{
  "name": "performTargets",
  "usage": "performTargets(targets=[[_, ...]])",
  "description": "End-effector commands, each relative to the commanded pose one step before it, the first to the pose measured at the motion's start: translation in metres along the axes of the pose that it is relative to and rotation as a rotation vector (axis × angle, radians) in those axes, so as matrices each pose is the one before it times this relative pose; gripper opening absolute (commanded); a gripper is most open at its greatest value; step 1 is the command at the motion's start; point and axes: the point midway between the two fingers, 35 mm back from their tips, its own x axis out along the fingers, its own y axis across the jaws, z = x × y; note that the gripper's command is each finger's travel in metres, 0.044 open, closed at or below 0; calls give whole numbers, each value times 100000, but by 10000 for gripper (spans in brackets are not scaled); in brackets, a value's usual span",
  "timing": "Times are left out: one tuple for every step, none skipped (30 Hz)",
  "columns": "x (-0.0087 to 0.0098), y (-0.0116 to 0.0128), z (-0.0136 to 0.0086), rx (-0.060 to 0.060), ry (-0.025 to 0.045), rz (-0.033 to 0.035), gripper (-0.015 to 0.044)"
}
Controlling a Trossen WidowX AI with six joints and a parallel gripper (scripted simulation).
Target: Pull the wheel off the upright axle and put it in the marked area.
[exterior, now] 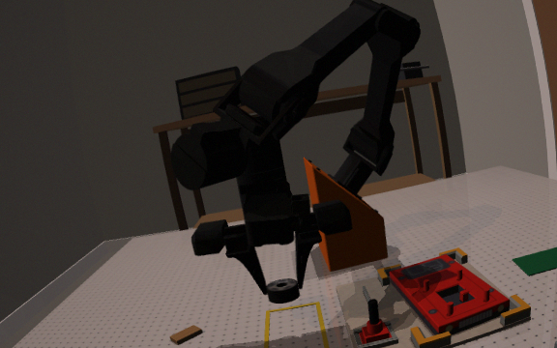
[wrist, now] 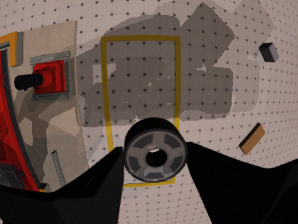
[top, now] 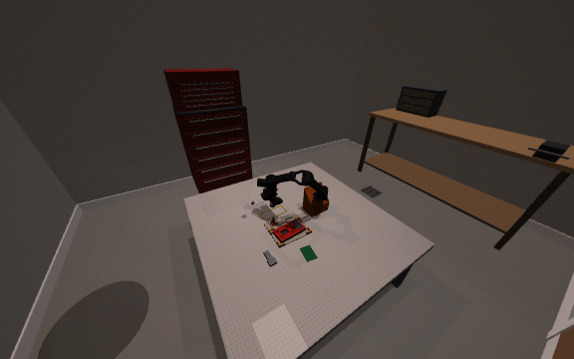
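Going across the exterior view from the left, I have a small brown block (top: 252,202) (exterior: 187,334) (wrist: 252,139) lying on the dotted table top (top: 337,279) (exterior: 114,290) (wrist: 210,10), outside the marked area. Next comes my gripper (top: 274,203) (exterior: 282,290) (wrist: 154,151), pointing down with its fingers partly open, closed on opposite sides of the dark spoked wheel (exterior: 283,295) (wrist: 136,161). I've got the wheel off the axle and up above the table, its holed face turned upward.

The yellow rectangular outline (top: 272,209) (exterior: 267,326) (wrist: 178,75) is on the table; from my wrist camera the wheel overlaps its lower end. Behind and to the right stands the orange arm mount (top: 315,201) (exterior: 356,234).

Further right, in the foreground, the black axle (exterior: 372,311) (wrist: 29,81) stands bare and upright on its red base. Just beside that I see the red housing (top: 289,231) (exterior: 416,295) (wrist: 10,125), studded with short pegs and with orange-and-grey brackets around its corners. At the far right, the flat green rectangle (top: 309,253) (exterior: 545,261) lies on the table, apart from the housing.
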Motion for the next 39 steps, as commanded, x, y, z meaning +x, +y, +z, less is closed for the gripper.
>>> performTargets(targets=[[2932,104,-332,1268,1079,1279,0],[671,15,-8,-4,-3,41,0],[668,22,-21,-7,2,56,0],[664,28,-35,-9,6,70,0],[661,35,-48,-11,11,84,0],[652,41,-62,-13,17,98,0],[509,36,-58,-12,17,87,0],[307,24,-39,-8,12,57,0],[102,8,-14,-3,4,20,0],[0,0,0,0,0,0,0],[0,0,0,0,0,0,0],[0,0,0,0,0,0,0],[0,0,0,0,0,0,0],[0,0,0,0,0,0,0],[-341,40,108,-901,427,-496,26],[0,0,0,0,0,0,53],[0,0,0,0,0,0,79],[0,0,0,0,0,0,105],[0,0,0,0,0,0,131],[0,0,0,0,0,0,157],[0,0,0,0,0,0,184],[0,0,0,0,0,0,210],[0,0,0,0,0,0,236],[0,0,0,0,0,0,263],[-241,-16,20,42,-22,-16,289],[-411,-25,30,70,-36,-23,300],[-615,-33,35,103,-51,-23,300],[-875,-36,30,141,-67,-12,300],[-918,-25,8,142,-64,14,300],[-1023,-12,-20,151,-65,46,300],[-1032,5,-50,144,-61,80,300],[-686,14,-49,91,-38,71,300],[-233,7,-20,30,-13,27,300],[0,0,0,0,0,0,300],[0,0,0,0,0,0,300],[0,0,0,0,0,0,300],[815,-98,-249,1116,-321,459,326],[-432,163,-459,-23,19,-126,352],[-693,284,-782,-42,42,-184,379]])
